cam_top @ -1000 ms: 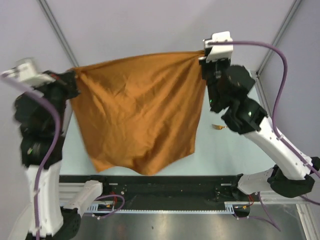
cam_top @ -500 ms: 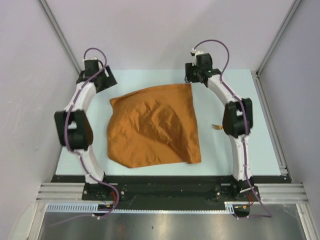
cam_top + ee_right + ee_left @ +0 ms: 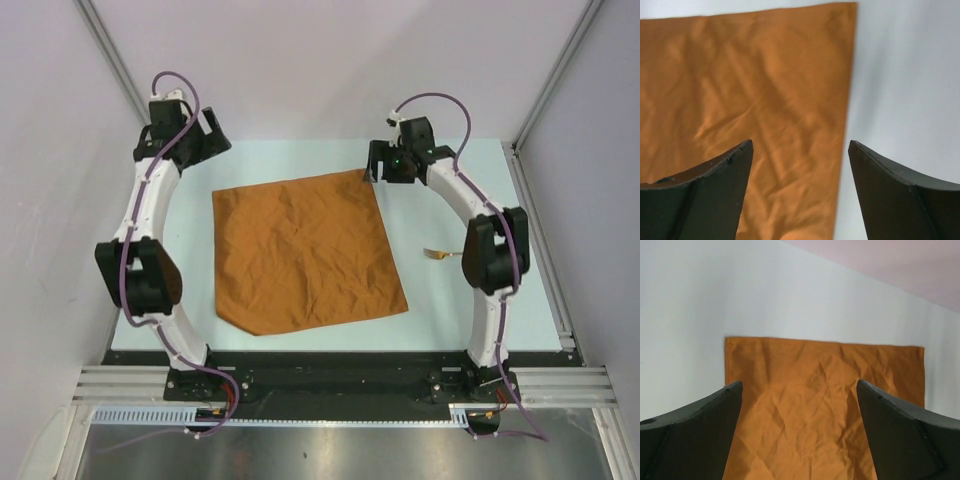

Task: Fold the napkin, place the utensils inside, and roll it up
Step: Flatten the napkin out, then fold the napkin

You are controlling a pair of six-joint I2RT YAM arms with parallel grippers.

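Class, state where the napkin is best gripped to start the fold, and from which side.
Pinch the napkin at its two far corners, from above: it lies flat, spread open, and the left gripper and right gripper hang open near those corners.

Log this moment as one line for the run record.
napkin: spread flat, unfolded | left gripper: open, empty, near far-left corner | right gripper: open, empty, near far-right corner | fork: on table, right of napkin

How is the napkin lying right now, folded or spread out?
Spread out. The napkin lies flat on the table, three corners showing, lightly wrinkled, with the near-left corner tucked under.
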